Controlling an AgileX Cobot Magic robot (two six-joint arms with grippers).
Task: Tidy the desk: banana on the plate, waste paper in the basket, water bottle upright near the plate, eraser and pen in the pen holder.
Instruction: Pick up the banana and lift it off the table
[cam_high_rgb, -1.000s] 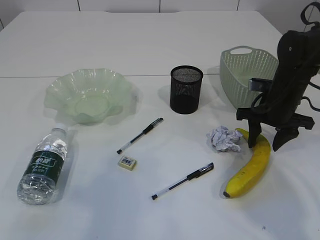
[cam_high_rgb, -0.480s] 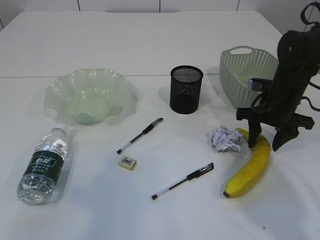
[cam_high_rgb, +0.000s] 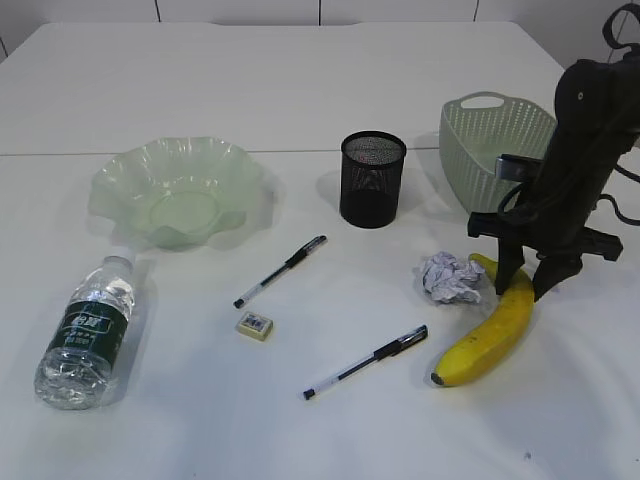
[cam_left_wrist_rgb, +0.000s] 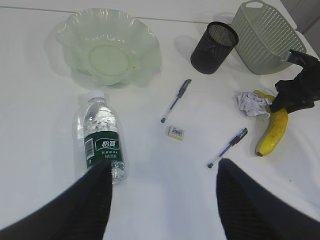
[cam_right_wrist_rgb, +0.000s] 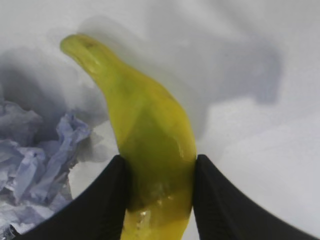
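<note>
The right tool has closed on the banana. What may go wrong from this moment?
1. The right tool holds the banana near its upper end, so the long free part may swing or slip when lifted.
2. The waste paper lies right against the banana; lifting may drag or push it.
3. The way to the plate passes over the pen holder and two pens; a low carry may knock them.

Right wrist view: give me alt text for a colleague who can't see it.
The right gripper has its two black fingers closed against both sides of a yellow banana lying on the white table. Crumpled waste paper sits at the lower left beside the banana.
</note>
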